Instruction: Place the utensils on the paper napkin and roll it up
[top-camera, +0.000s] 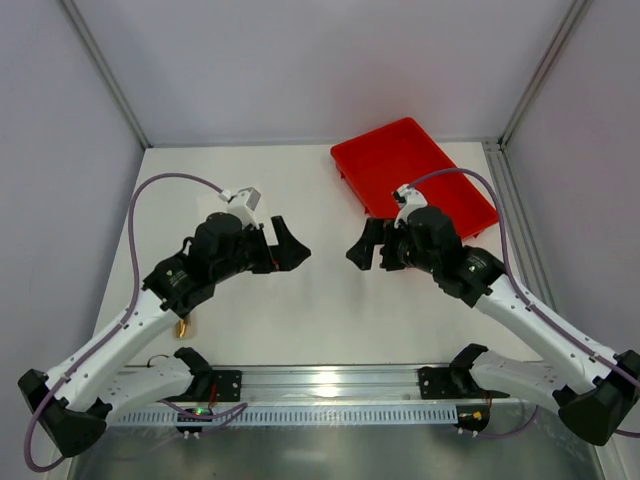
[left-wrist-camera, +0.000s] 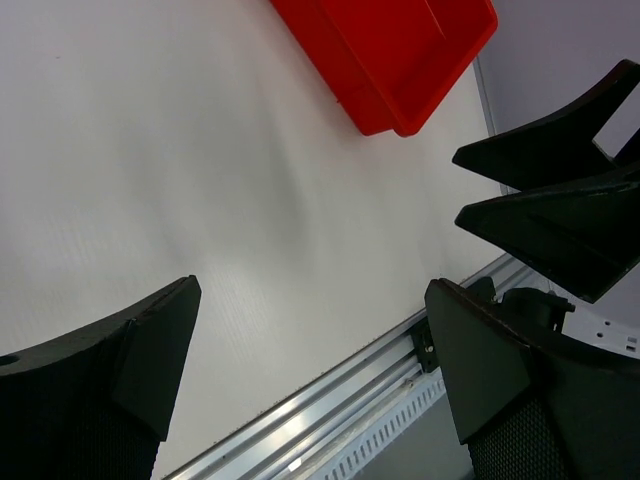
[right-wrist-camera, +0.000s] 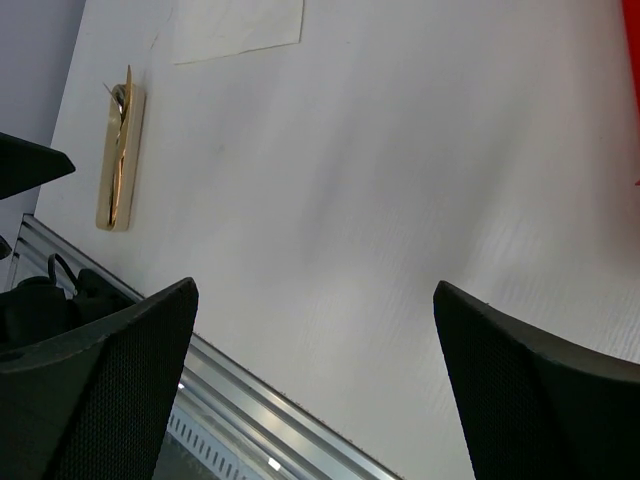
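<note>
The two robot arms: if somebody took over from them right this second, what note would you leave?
Left gripper: open, holding nothing, above the table.
Right gripper: open, holding nothing, facing the left one.
Golden-handled, silver-headed utensils: bunched together near the table's front edge, beside the left arm, not on the napkin.
Thin white paper napkin: flat and unrolled, apart from the utensils.
Red plastic rectangular tray: far right.
Done: nothing.
Left: put the utensils on the napkin and roll it.
</note>
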